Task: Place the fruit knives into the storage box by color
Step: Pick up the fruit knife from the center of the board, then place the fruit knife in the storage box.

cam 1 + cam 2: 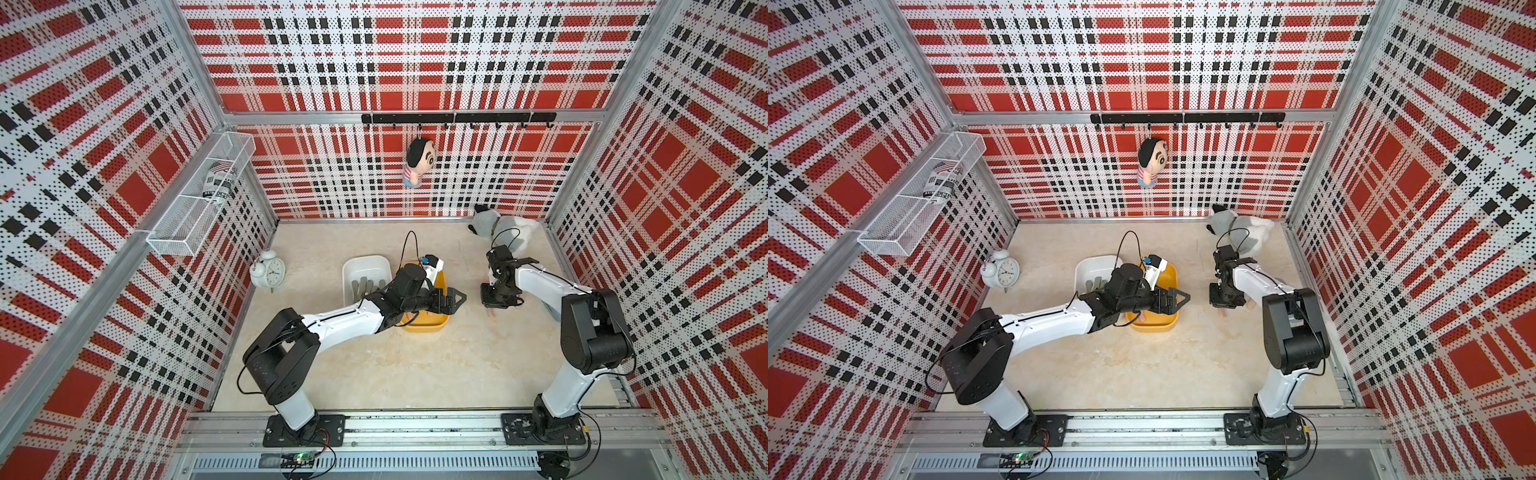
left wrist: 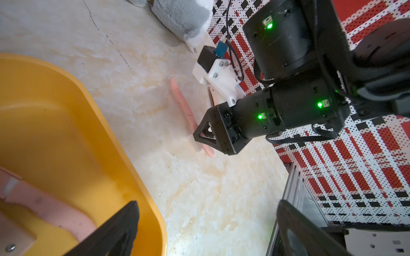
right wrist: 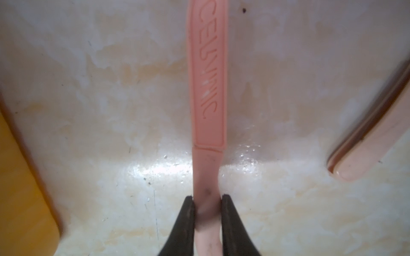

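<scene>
Surveying the cell: plaid perforated walls [image 1: 374, 62] enclose a pale marbled counter [image 1: 374, 365].

The left arm [image 1: 340, 320] reaches from the near rail across to the boxes at mid-counter. The right arm [image 1: 540, 282] bends down to the counter on the right, well clear of the boxes.

Two boxes stand side by side, touching or nearly so. The white box [image 1: 365, 266] is on the left and the yellow box [image 1: 428, 328] on the right, much of it covered by the left arm. A grey and white plush toy [image 1: 503, 232] lies at the back right corner. An alarm clock [image 1: 270, 272] stands by the left wall.

The left fingers [image 2: 115, 230] are spread wide and grasp nothing. One sits above the yellow box's right rim, the other out over bare counter.

The right fingers [image 3: 230, 221] point down at the counter and are clenched on a pink knife [image 3: 207, 88].

Green knives [image 1: 365, 286] lie in the white box. Pink knives [image 2: 55, 208] lie in the yellow box, near the end closest to the rail.

The grasped pink knife lies along the counter to the right of the yellow box, apart from it. Its narrow plain end is pinched between the two fingertips, one on each edge. Its wider lettered part runs straight out beyond the tips. Whether it is raised off the surface cannot be told.

A second pink knife [image 3: 366, 144] lies on the counter just beside the first, not touching it and outside the fingers.
</scene>
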Robot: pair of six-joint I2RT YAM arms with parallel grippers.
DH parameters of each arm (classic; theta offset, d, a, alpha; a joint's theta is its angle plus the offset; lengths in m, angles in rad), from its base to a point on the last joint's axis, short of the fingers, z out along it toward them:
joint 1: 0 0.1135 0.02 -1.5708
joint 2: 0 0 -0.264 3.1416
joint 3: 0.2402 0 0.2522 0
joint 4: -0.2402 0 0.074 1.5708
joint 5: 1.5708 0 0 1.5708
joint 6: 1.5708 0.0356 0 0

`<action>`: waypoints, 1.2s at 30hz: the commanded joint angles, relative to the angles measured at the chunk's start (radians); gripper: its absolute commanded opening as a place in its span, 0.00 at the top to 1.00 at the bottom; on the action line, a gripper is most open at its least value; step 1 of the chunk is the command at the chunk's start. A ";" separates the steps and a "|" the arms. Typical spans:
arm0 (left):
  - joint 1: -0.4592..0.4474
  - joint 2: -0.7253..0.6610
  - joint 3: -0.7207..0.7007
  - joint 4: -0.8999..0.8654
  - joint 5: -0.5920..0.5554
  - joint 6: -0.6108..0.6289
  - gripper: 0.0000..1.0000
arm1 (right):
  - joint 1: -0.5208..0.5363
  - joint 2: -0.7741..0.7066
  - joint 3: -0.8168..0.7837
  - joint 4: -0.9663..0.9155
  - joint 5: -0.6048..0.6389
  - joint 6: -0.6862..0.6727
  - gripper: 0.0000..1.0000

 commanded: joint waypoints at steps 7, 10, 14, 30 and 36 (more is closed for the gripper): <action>0.038 -0.063 -0.038 -0.017 -0.010 0.015 0.02 | 0.061 -0.044 0.112 -0.083 0.008 0.019 0.82; 0.051 -0.075 -0.050 -0.024 -0.012 0.018 0.02 | 0.080 -0.045 0.155 -0.104 0.013 0.022 0.82; 0.067 -0.095 -0.062 -0.036 -0.018 0.026 0.02 | 0.111 -0.041 0.215 -0.134 0.019 0.031 0.82; 0.126 -0.176 -0.135 -0.081 -0.050 0.032 0.02 | 0.256 0.017 0.386 -0.168 0.006 0.079 0.82; 0.141 -0.207 -0.178 -0.080 -0.058 0.027 0.02 | 0.309 0.057 0.423 -0.157 -0.008 0.098 0.82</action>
